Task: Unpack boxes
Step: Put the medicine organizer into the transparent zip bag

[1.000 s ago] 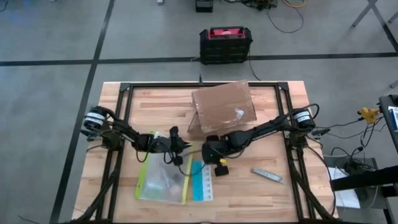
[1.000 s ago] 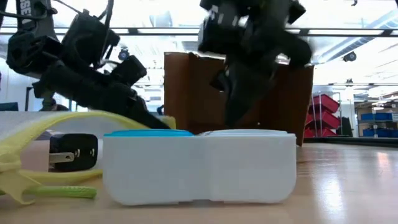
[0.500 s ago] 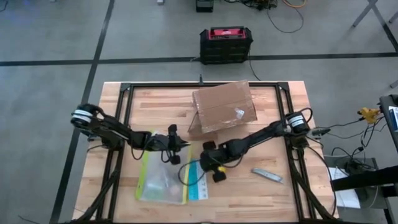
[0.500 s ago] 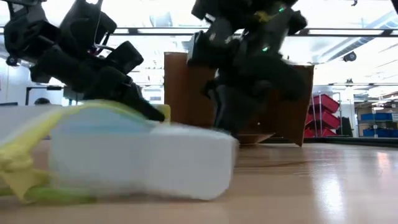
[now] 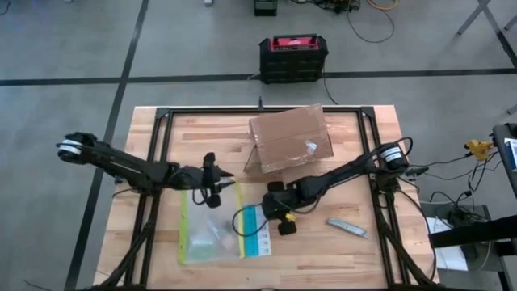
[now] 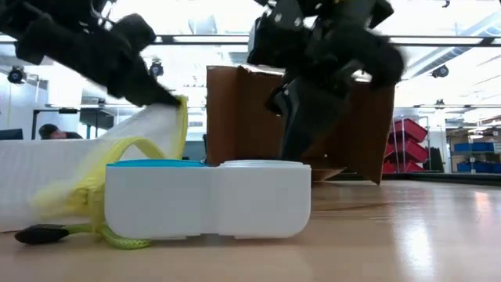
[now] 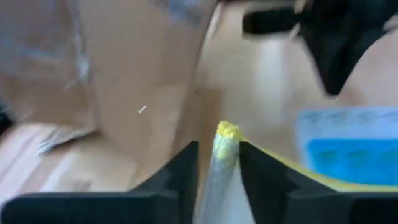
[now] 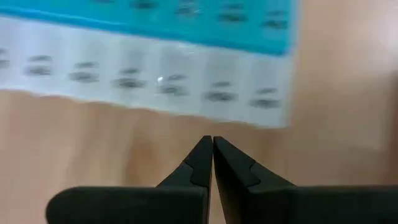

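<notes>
Wooden planks make up the table [image 5: 355,259], seen whole only from overhead. Toward its far edge sits the brown cardboard carton [image 5: 291,139], one flap hanging open at its left side and clear tape shining on top; the low view shows it standing behind both arms. Nearer the front lies the clear pouch [image 5: 212,230] with its yellow-green edge, small pale items inside that I cannot identify. Beside it lies the white-and-blue pill organizer [image 5: 258,232]; the right wrist view best shows its printed lids. A small grey tool [image 5: 347,228] lies well apart, to the right. The left gripper [image 7: 217,163] opens its jaws, letting go of the pouch's yellow rim. The right gripper [image 8: 212,160] hovers by the organizer, jaws closed on nothing.
</notes>
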You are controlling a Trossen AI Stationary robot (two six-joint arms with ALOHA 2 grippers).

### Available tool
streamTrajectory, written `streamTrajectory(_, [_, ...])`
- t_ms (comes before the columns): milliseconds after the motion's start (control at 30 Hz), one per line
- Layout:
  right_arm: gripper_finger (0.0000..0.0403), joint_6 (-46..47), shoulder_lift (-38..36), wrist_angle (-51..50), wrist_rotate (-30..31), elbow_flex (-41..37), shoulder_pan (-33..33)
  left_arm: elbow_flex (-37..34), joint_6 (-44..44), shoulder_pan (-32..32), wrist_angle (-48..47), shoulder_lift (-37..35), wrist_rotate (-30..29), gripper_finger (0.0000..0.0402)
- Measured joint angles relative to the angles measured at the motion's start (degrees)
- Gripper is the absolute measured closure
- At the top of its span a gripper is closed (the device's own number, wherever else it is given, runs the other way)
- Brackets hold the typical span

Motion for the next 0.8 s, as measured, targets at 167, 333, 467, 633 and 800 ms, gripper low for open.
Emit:
streamTrajectory(167, [0.0403,5.0,0.0,0.6,0.9,-0.6,2.5,0.0,-5.4,-4.0,5.8,-0.4,9.8,0.0205])
streamTrajectory(333, [0.0403,8.8,0.0,2.4,1.8,-1.8,4.3,0.0,-6.0,-9.9,8.1,3.8,-0.3,0.0196])
streamTrajectory(467, [0.0403,11.5,0.1,4.5,5.3,-3.2,5.5,0.0,-7.3,-13.8,20.3,11.5,-1.0,0.0209])
streamTrajectory(633, [0.0403,13.4,0.1,9.9,7.8,-5.0,5.9,4.7,-5.4,-16.7,31.7,25.7,-1.9,0.0238])
streamTrajectory(800, [0.0403,15.8,0.1,11.1,7.7,-6.9,6.6,14.0,-5.3,-16.6,27.3,36.7,2.7,0.0266])
